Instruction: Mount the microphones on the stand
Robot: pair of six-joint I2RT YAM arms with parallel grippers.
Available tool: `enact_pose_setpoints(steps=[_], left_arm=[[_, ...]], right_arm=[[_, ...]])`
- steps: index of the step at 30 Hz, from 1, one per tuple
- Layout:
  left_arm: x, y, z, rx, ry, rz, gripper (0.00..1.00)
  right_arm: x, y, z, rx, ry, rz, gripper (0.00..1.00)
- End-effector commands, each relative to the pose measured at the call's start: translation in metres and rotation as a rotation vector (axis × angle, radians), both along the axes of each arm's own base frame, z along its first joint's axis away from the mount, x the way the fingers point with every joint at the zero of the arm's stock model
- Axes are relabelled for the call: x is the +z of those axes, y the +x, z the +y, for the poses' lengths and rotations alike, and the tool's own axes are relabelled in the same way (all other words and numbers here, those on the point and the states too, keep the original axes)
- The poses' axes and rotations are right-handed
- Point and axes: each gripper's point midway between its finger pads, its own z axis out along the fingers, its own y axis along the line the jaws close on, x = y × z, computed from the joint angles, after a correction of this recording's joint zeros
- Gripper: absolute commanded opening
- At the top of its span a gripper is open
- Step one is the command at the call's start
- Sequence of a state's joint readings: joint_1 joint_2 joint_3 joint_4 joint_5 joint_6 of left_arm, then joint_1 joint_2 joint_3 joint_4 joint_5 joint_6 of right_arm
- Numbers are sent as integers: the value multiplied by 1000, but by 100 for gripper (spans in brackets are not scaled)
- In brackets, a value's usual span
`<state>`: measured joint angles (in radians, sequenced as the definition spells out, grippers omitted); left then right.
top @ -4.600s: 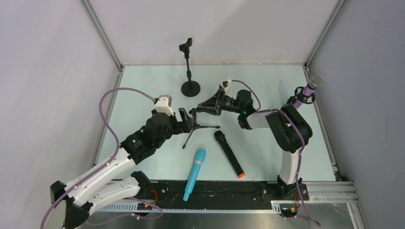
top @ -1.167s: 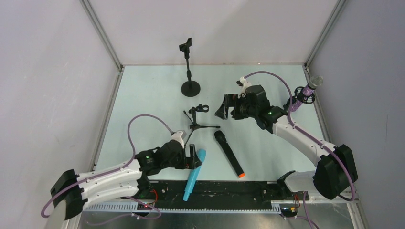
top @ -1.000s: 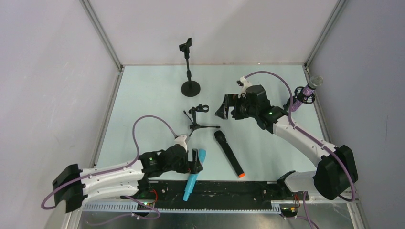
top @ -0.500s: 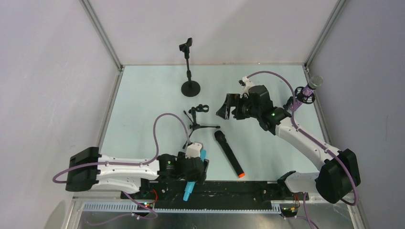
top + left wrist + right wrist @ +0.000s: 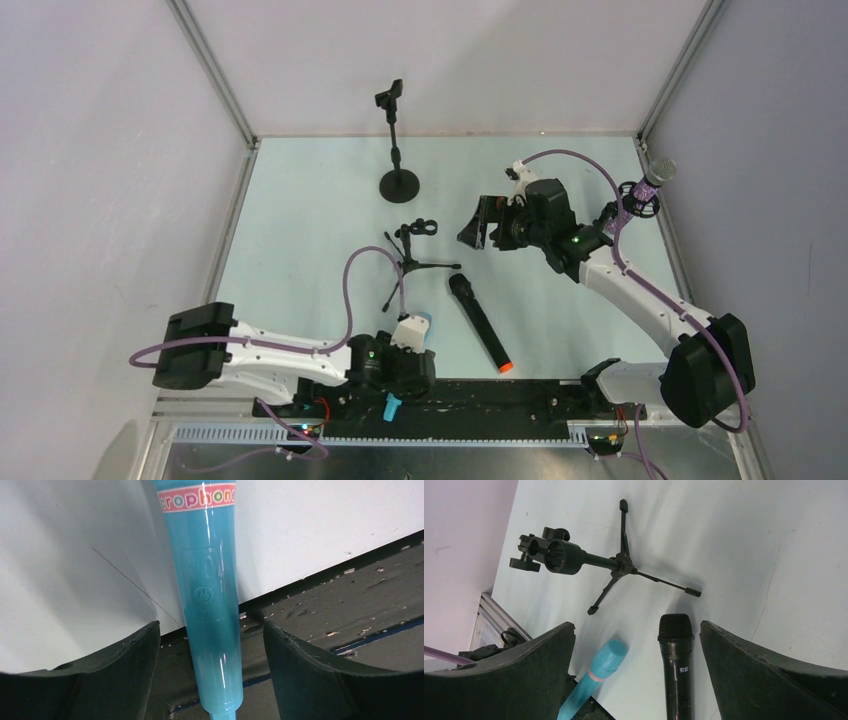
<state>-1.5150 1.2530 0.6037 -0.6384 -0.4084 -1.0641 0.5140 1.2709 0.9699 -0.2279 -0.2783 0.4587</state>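
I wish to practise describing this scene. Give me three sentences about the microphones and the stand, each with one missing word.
1. The cyan microphone lies between the ___ jaws of the left gripper.
2. The black microphone has an ___ end.
3. The clip of the tripod stand is ___.
Missing words: open, orange, empty.

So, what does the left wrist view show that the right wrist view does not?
Only the left wrist view: the power button on the blue mic, and the left gripper, open on either side of the mic without touching it.
Only the right wrist view: the tripod stand with its empty clip, the black mic, and the open right gripper.
Both: the blue mic lying on the table, and the black base plate at the table's near edge.
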Motion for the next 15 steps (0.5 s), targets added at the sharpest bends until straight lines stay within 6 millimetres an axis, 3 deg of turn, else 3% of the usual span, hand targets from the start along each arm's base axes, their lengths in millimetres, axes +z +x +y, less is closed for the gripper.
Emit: enact_pose_setpoints(steps=[1, 5, 15], left_arm=[[3, 0, -3, 25, 11, -17, 79], [2, 2, -7, 11, 32, -27, 74], [-4, 0, -11, -22, 86, -25, 34]], right_arm=[[10, 0, -4, 7, 10, -38, 99], [10, 1, -3, 11, 14, -37, 99], [16, 3, -13, 3, 9, -59, 99]])
